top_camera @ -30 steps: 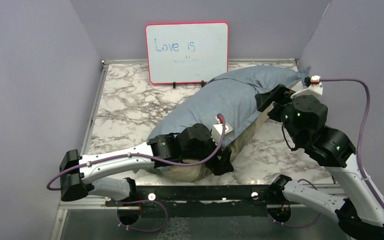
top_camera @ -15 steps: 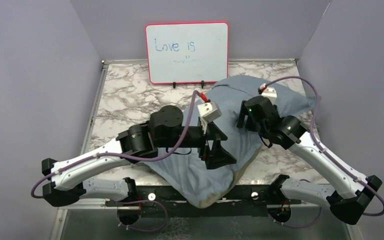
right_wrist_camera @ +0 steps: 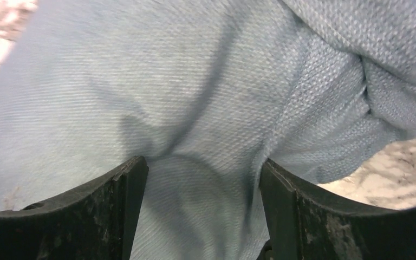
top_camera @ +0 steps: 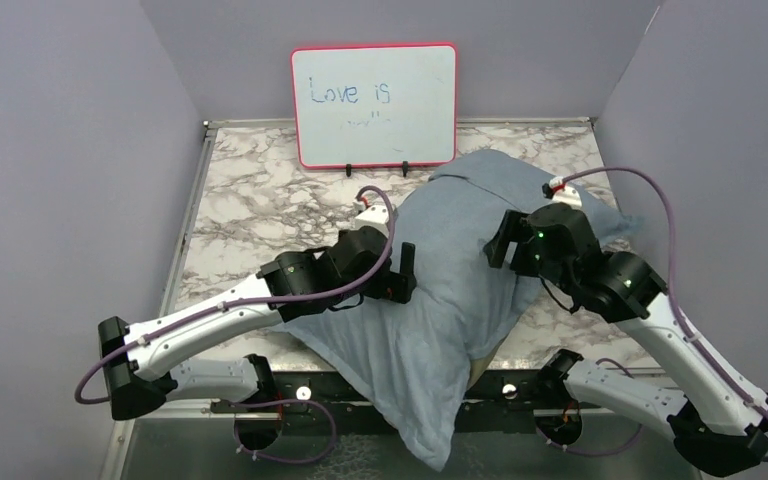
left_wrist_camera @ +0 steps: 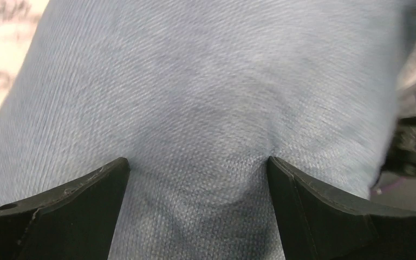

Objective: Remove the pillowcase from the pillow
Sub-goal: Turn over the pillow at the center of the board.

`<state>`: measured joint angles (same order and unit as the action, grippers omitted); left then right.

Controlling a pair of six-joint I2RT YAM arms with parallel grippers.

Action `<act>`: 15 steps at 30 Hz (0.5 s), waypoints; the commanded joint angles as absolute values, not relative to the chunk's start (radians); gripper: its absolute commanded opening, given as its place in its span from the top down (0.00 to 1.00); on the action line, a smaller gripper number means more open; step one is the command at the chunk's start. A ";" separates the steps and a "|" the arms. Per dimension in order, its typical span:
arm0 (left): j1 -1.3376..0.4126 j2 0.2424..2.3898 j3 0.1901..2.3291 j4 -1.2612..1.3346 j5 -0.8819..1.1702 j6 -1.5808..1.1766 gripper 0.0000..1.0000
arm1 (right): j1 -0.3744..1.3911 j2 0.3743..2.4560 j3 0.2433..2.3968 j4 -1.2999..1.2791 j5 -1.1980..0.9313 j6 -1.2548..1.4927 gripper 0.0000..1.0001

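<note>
The dusty blue-grey pillowcase [top_camera: 450,300] lies diagonally from the far right to the near edge, where its end hangs over the rail. A tan sliver of its other face shows underneath. The pillow is hidden inside it. My left gripper [top_camera: 407,272] stands open and presses down on the case's left side. In the left wrist view its fingers [left_wrist_camera: 195,159] straddle a low bulge of cloth [left_wrist_camera: 206,81]. My right gripper [top_camera: 500,240] sits on the right side. In the right wrist view its jaws [right_wrist_camera: 202,160] are open over a wide, puckered lump of the pillowcase [right_wrist_camera: 141,81].
A red-framed whiteboard [top_camera: 374,105] stands at the back of the marble table [top_camera: 260,210]. Grey walls close in on both sides. A black rail [top_camera: 360,385] runs along the near edge by the arm bases. Purple cables loop above both wrists.
The pillowcase bundle has swung toward the near edge and now hangs over it. My left gripper let go, opened wide and moved to the middle. My right gripper came down, still open.
</note>
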<state>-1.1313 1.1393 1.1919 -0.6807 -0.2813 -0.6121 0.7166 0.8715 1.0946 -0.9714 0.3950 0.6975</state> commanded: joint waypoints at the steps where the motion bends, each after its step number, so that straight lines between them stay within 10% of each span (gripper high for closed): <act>1: -1.086 1.044 1.072 -0.783 -0.391 -0.822 0.01 | 0.718 0.859 1.250 -0.914 0.349 0.551 0.19; 9: -1.083 0.880 0.950 -0.780 -0.188 -0.853 0.01 | 0.717 1.139 1.447 -1.006 0.717 0.407 0.09; 15: -1.083 0.772 0.900 -0.779 -0.012 -0.882 0.01 | 0.588 1.289 1.469 -0.848 0.510 0.272 0.05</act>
